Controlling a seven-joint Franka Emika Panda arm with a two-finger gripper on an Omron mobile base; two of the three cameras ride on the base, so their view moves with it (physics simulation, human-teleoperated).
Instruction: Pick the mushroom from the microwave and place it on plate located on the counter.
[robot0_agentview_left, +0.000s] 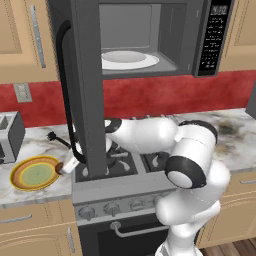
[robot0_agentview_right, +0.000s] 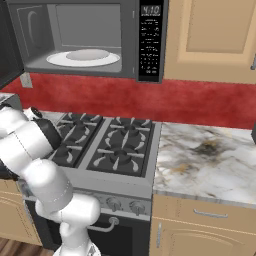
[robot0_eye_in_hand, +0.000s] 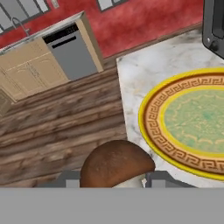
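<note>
Mushroom (robot0_eye_in_hand: 116, 165) clamped in tool (robot0_eye_in_hand: 114, 180)

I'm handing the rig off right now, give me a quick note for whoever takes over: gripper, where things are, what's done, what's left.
Gripper: shut on the mushroom, brown cap between the fingertips in the hand view.
Mushroom: out of the microwave, held beside the yellow plate's near rim, not yet over it.
Plate: on the counter left of the stove, nothing on it.
Microwave: door open, white plate inside.
Done: the pick and most of the carry.
Left: move over the plate, lower, release, pull back.
</note>
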